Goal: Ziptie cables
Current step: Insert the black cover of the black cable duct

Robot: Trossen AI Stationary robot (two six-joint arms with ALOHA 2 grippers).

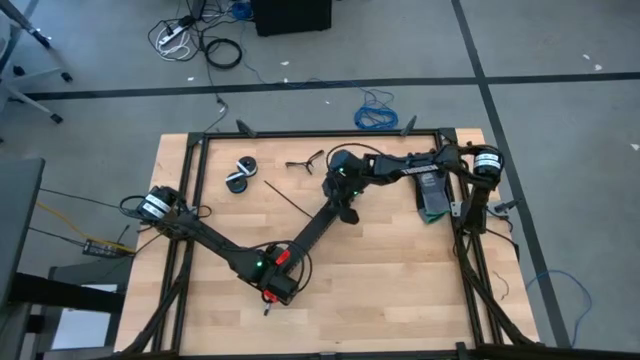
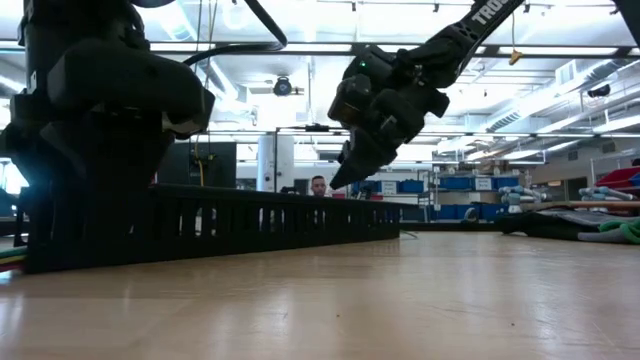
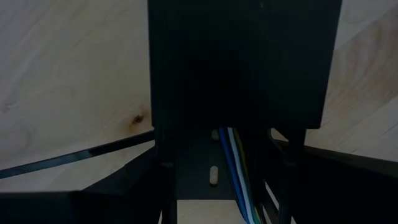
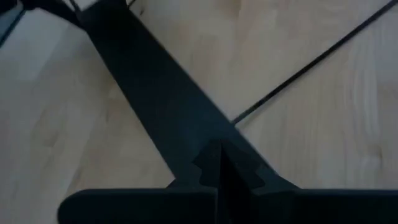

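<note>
Left wrist view: cables (image 3: 235, 165) are lying inside the black strip (image 3: 186, 174), a perforated channel, right under the left gripper (image 1: 272, 283).
Cables are looking thin, light and floppy, blue, white and greenish, so gathering them mid-run is probably safest. The ziptie (image 1: 285, 196) is lying flat on the table (image 1: 400, 290) beside the strip; it is needle-thin, springy and slick, likely hard to pinch. Left fingers are sitting apart, seemingly clamping the strip's end. The right gripper (image 2: 335, 183) is hovering over the far end, fingers pressing together, holding nothing.
</note>
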